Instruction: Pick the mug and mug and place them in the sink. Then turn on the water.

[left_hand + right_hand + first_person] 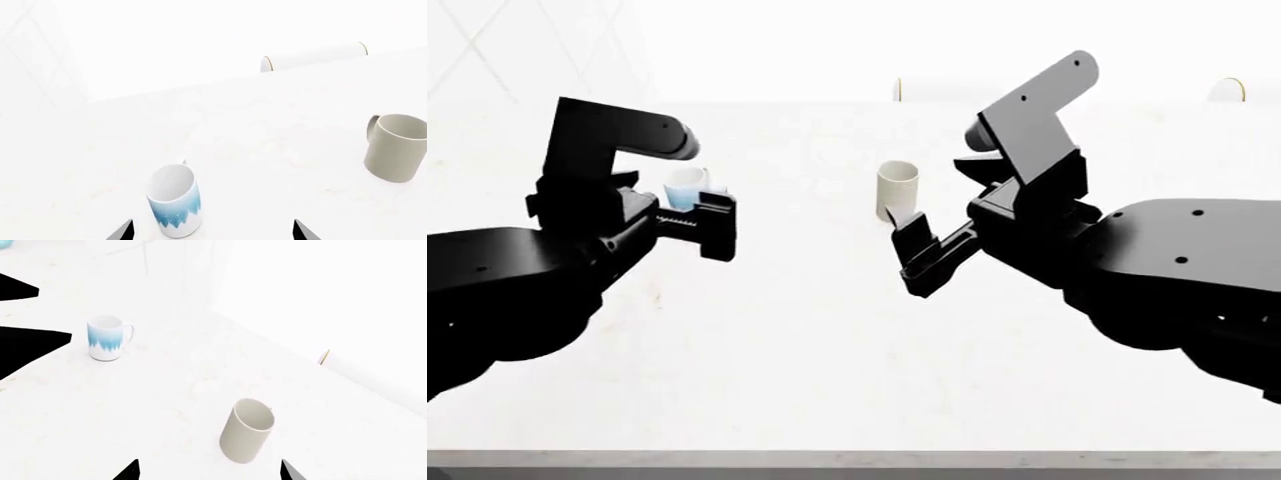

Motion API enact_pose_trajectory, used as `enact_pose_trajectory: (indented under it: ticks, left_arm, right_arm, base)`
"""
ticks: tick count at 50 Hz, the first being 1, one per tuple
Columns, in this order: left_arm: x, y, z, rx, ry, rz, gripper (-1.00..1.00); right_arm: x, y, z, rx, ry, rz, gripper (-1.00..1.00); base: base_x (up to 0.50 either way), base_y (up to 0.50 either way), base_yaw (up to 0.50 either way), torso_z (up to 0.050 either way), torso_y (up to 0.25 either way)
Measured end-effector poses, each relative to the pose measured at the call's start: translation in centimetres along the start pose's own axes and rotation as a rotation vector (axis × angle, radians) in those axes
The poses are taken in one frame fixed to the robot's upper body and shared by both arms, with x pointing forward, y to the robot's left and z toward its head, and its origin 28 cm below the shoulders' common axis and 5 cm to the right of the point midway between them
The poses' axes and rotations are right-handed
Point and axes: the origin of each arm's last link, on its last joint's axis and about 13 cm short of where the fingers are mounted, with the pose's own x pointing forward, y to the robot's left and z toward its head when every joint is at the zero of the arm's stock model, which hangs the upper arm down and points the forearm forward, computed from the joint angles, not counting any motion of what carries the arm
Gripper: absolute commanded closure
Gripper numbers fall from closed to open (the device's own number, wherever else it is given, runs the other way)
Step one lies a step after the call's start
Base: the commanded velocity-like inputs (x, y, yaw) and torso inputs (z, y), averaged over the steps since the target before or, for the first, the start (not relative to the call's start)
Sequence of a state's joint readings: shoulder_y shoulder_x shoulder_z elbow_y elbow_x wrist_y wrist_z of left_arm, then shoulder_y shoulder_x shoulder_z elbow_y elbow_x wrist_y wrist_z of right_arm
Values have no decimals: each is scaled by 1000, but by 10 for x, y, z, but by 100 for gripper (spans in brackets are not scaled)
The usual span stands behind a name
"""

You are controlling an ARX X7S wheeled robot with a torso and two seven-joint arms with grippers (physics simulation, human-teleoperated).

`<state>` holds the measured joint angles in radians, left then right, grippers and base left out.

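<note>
The white mug with the blue jagged pattern (175,200) stands upright on the white counter, just ahead of my left gripper (213,233). That gripper is open and holds nothing, and the mug is nearer one fingertip (123,231). In the head view this patterned mug (687,186) shows just behind the left gripper (717,226). The plain cream mug (246,432) stands upright just ahead of my open, unloaded right gripper (209,473). From the head camera the cream mug (897,187) is beyond the right gripper (912,257). The sink is out of view.
The white counter (827,350) runs to a front edge near the bottom of the head view and to a white wall at the back. Two pale round ends of one white roll show against that wall. The white roll (313,56) lies at the counter's back.
</note>
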<state>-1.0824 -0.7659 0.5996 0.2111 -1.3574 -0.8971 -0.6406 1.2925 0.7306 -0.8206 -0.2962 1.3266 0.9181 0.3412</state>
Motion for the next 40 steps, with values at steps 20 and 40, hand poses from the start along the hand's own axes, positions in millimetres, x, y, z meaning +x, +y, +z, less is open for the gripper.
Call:
enact_pose_trajectory:
  ticks: [20, 40]
  left_arm:
    - [12, -1, 0, 19, 9, 37, -100]
    - [21, 6, -4, -23, 14, 97, -100]
  right_arm:
    - [1, 0, -2, 0, 0, 2, -100]
    - [2, 1, -3, -2, 4, 5, -100]
  base:
    - [0, 0, 0, 0, 0]
    - [0, 0, 0, 0, 0]
